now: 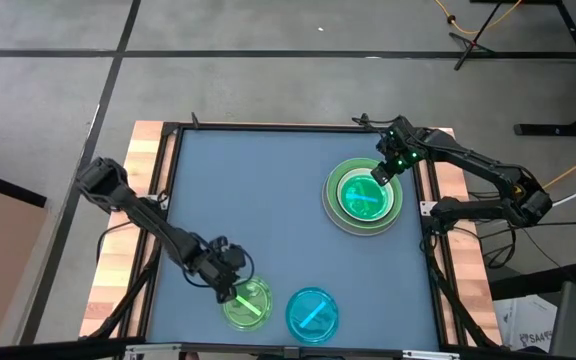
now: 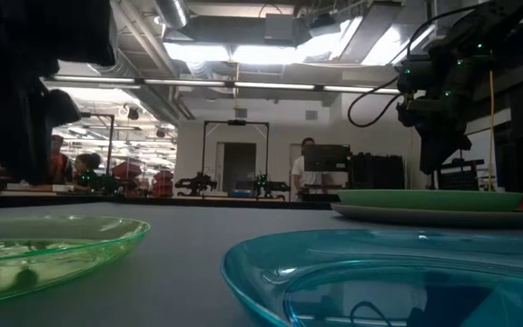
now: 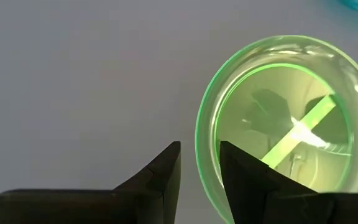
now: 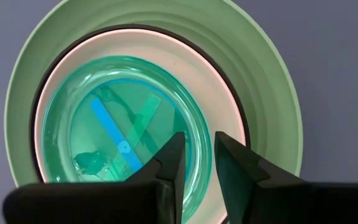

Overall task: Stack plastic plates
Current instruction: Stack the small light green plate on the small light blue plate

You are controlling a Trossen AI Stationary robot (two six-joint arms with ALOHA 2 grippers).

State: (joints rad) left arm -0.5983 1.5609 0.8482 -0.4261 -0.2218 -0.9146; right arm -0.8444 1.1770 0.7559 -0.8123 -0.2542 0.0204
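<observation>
Over on the right side of the table (image 1: 268,200) sits the stack (image 1: 364,197): a grey plate (image 2: 434,216) at the bottom, a light green plate (image 4: 272,99) on it, then a white plate (image 4: 225,106) with a dark rim showing around it, and translucent green and blue plates (image 4: 110,118) nested on top. Right gripper (image 1: 381,172) hangs just above the stack's far edge, fingers (image 4: 166,168) a narrow gap apart, holding nothing, lined up over the rim of the top translucent plate. From table height it hovers clear of the stack, not touching.

Down at the near edge, two plates lie loose: a green plate (image 1: 247,301) and, just beside it on the right, a blue plate (image 1: 312,313). They sit close, rims near each other, apart from the stack by a wide stretch of bare mat. Left gripper (image 1: 230,283) is at the green plate's left rim, fingers (image 3: 166,171) slightly apart, one on either side of the rim line; whether they touch it cannot be told. Nothing lies between the two arms.

Beyond the table the room shows shelving, equipment and a few people (image 2: 308,168) standing far back.
</observation>
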